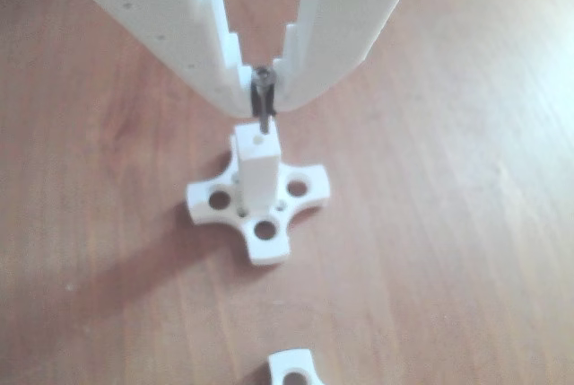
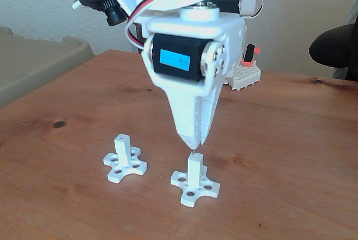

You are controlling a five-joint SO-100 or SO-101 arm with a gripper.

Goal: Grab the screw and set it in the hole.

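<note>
gripper (image 1: 262, 89) clamped on screw (image 1: 264, 114) | screw upright, tip just above hole (image 1: 259, 141) in white post (image 2: 193, 170) | second post (image 2: 123, 149) stood left in fixed view

In the fixed view, a second post (image 2: 124, 160) stands left of the holed post (image 2: 194, 177) on the table (image 2: 291, 139).
</note>
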